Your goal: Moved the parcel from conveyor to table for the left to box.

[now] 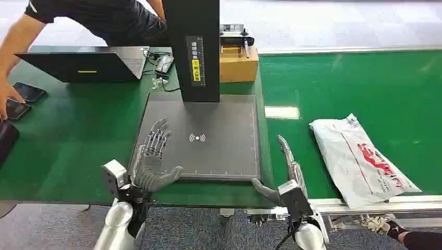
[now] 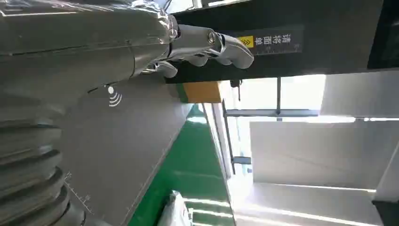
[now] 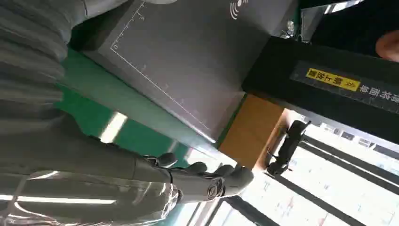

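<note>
The parcel (image 1: 359,159), a white plastic mail bag with red print, lies flat on the green conveyor belt (image 1: 365,83) at the right. My right hand (image 1: 284,169) hovers open, fingers straight and edge-on, between the grey scanner pad (image 1: 208,138) and the parcel, touching neither. My left hand (image 1: 154,153) is open with fingers spread over the pad's near left corner. A corner of the parcel (image 2: 173,211) appears in the left wrist view. Both wrist views show straight fingers (image 3: 207,181) holding nothing.
A black scanner column (image 1: 193,49) rises from the pad's far edge, with a cardboard box (image 1: 238,62) behind it. A laptop (image 1: 86,65), phones and a person's arm (image 1: 13,49) are at the far left on the green table. A shoe (image 1: 378,224) shows near the conveyor's front rail.
</note>
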Tool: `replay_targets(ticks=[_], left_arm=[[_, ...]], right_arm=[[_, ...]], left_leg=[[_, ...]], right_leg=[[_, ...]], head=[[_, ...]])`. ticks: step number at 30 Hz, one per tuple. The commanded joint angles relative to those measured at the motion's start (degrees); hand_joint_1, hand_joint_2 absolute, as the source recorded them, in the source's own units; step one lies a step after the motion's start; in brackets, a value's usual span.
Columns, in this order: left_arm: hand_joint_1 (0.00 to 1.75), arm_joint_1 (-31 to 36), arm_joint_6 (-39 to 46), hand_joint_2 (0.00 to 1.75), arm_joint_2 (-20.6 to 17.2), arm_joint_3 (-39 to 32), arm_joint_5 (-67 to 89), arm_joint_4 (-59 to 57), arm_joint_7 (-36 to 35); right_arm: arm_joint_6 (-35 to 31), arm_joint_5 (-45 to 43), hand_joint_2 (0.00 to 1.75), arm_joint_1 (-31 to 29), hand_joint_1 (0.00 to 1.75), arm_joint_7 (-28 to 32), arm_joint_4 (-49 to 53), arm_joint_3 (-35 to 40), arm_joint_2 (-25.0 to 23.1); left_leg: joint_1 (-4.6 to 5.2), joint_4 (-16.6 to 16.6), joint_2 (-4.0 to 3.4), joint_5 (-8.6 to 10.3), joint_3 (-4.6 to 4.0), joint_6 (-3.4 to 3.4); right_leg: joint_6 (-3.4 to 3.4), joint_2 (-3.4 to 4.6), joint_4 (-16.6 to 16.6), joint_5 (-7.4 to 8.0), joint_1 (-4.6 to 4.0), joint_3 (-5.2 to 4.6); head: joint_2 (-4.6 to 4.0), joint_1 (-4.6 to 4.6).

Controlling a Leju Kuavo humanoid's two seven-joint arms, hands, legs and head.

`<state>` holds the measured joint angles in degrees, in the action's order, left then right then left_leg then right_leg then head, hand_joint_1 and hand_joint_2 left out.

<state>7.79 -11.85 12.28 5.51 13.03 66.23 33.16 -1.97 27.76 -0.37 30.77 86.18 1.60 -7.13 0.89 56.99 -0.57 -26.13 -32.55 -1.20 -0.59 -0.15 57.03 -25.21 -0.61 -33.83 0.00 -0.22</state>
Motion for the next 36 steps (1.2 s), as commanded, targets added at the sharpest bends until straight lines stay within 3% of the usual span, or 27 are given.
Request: replay_targets(ticks=[1, 16, 23, 33, 36], left_arm=[[0.0, 1.89, -0.02, 1.75, -0.65, 0.54, -0.03, -1.6, -0.08], [0.0, 1.52, -0.23, 1.75, -0.99, 0.98, 0.11, -1.92, 0.57], [0.0, 2.14, -0.67, 1.75, -1.61, 1.3, -0.63, -2.46, 1.38], [0.0, 1.7, -0.44, 1.75, -1.62, 1.13, -1.18, -2.24, 1.49], [0.0, 0.82, 0.05, 1.75, -1.78, 1.09, -1.21, -1.5, 1.49]], right_arm=[[-0.1, -0.22, 1.75, -1.49, 0.0, 0.22, -2.46, -1.21, -0.15], [-7.04, 10.14, 1.75, -5.75, 0.0, -1.95, -2.73, -3.13, 3.53], [-14.21, 19.57, 1.75, -15.07, 0.0, -6.76, -10.02, -9.37, 9.97], [-14.29, 20.11, 1.75, -15.69, 0.0, -7.0, -11.26, -9.99, 9.82], [-15.57, 22.98, 1.75, -17.13, 0.0, -10.55, -13.15, -11.14, 10.21]], left_leg=[[-0.04, -0.08, 0.07, -0.01, 0.17, 0.17], [-0.01, -0.09, 0.06, 0.0, 0.17, 0.16], [0.0, -0.04, 0.06, 0.02, 0.09, 0.11], [0.02, -0.07, 0.07, 0.03, 0.14, 0.11], [0.03, -0.05, 0.05, 0.01, 0.14, 0.09]], right_leg=[[0.1, -0.01, -0.08, -0.02, 0.0, 0.18], [0.13, 0.0, -0.08, -0.01, 0.03, 0.17], [0.12, -0.01, -0.06, 0.03, 0.04, 0.1], [0.13, -0.02, -0.08, 0.03, 0.06, 0.15], [0.13, 0.0, -0.07, 0.02, 0.05, 0.14]], head=[[0.0, 0.0], [0.0, 0.0], [0.0, 0.0], [0.0, 0.02], [0.0, 0.02]])
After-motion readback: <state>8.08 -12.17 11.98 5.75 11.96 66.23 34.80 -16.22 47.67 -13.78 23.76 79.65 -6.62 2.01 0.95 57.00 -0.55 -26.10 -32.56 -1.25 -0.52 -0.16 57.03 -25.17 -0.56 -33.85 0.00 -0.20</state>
